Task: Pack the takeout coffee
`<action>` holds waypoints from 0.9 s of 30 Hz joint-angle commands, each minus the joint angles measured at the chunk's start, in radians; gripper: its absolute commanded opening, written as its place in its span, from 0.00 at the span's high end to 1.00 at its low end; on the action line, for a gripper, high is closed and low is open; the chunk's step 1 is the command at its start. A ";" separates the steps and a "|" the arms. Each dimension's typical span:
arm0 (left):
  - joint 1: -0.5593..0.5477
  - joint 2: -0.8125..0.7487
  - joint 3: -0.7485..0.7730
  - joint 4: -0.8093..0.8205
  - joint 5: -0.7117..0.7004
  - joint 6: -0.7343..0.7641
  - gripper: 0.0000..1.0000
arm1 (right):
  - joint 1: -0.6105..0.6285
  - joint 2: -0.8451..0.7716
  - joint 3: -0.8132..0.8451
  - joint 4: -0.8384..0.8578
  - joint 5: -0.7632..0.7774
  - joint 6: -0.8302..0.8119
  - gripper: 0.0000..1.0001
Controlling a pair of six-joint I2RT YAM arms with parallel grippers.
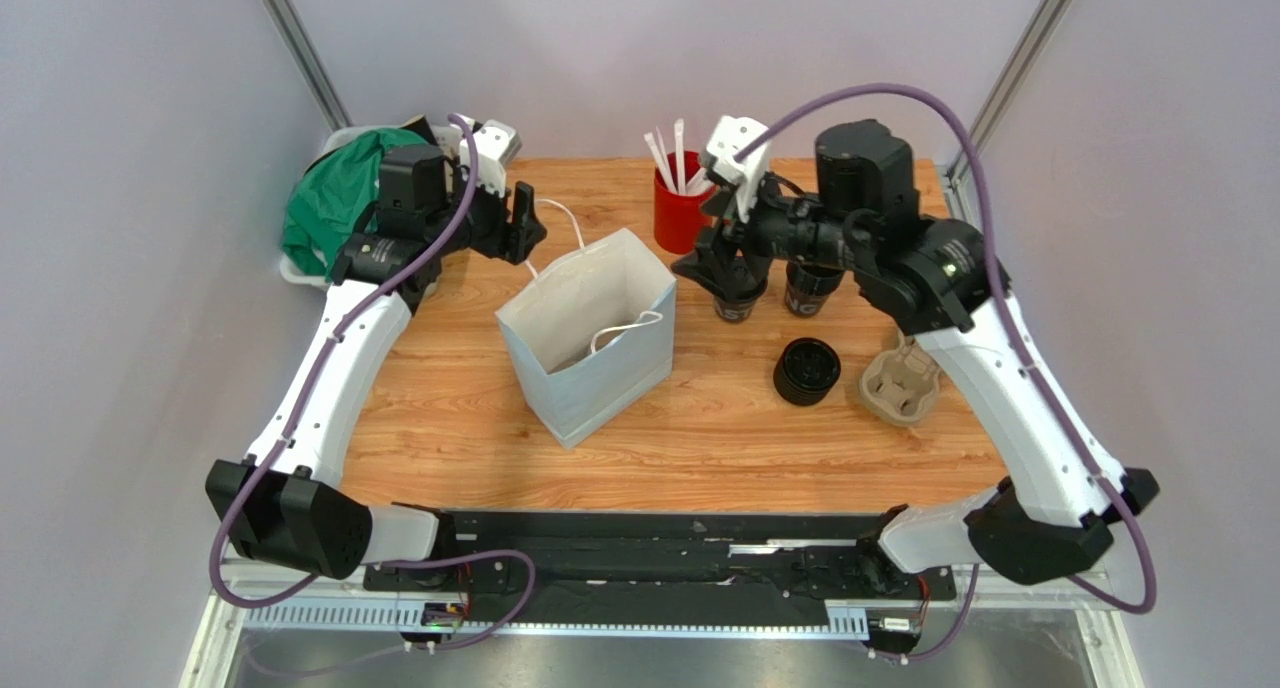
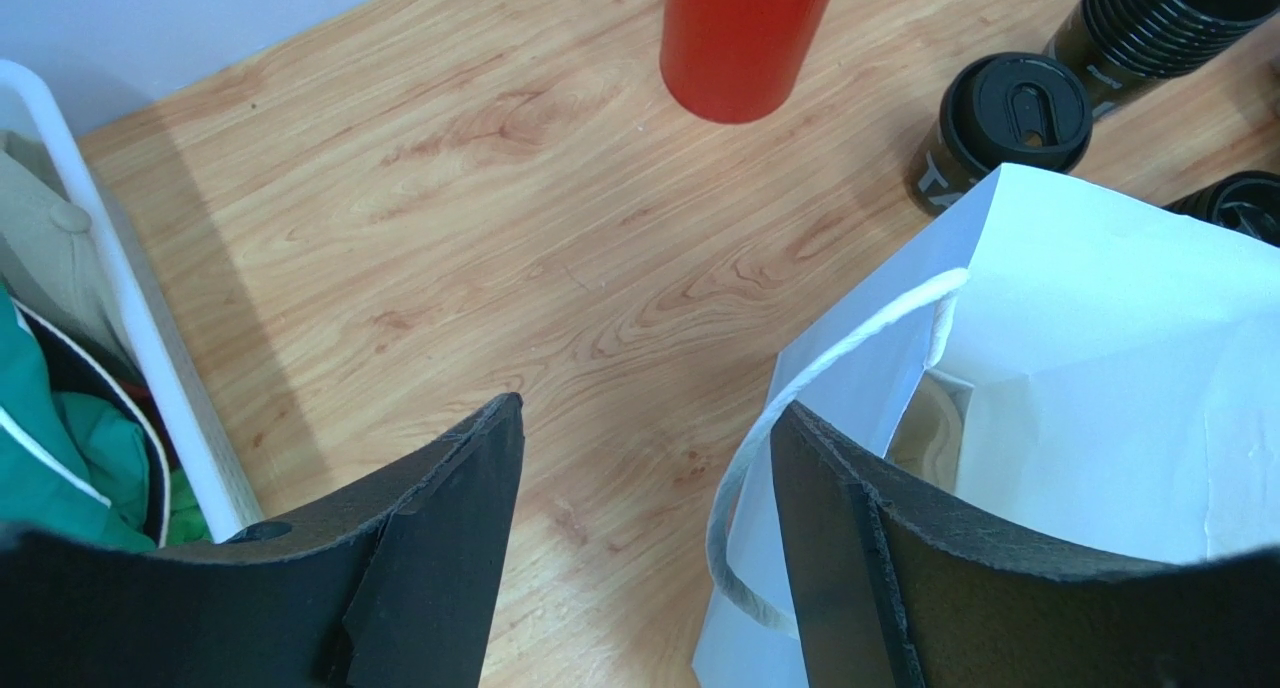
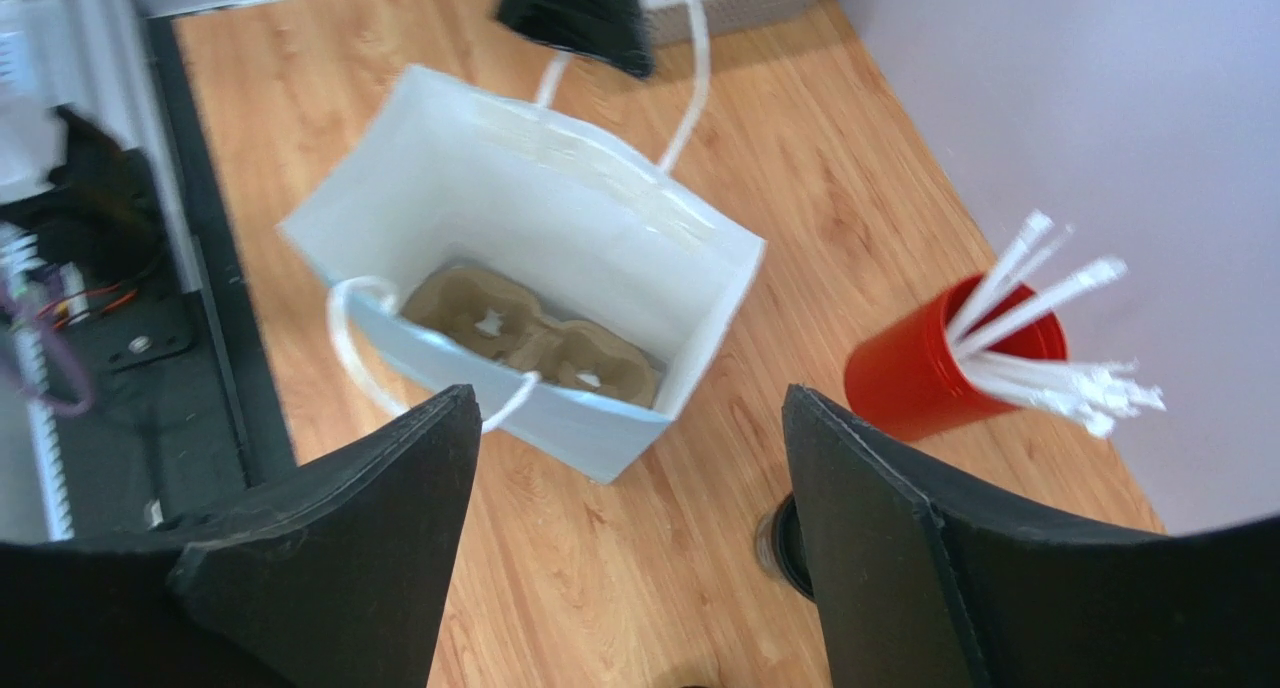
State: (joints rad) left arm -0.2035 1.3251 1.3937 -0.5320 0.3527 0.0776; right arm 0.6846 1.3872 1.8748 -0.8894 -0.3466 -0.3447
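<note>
Grey walls surround the wooden table [image 1: 451,403]. A white paper bag [image 1: 589,343] stands open, a pulp cup carrier [image 3: 526,336] inside. Right of the bag stand black coffee cups [image 1: 807,370] and a red straw cup [image 1: 679,216]. Left gripper [image 2: 646,418] and right gripper [image 3: 631,403] jaws are spread.

No whole word is legible anywhere; pale letters on the black cups can be read only in part.
</note>
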 commanded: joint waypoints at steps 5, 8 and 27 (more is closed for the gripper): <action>-0.001 -0.021 0.082 -0.028 0.022 0.043 0.32 | 0.012 -0.088 -0.129 -0.109 -0.354 -0.180 0.25; -0.001 0.009 0.146 -0.080 0.054 0.065 0.35 | 0.026 -0.091 -0.167 -0.111 -0.396 -0.204 0.26; -0.001 0.051 0.174 -0.141 0.123 0.085 0.43 | 0.099 0.006 -0.203 0.012 -0.292 -0.234 0.35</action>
State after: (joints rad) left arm -0.2035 1.3800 1.5623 -0.6796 0.4446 0.1471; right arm 0.7773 1.3827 1.6558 -0.9386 -0.6735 -0.5552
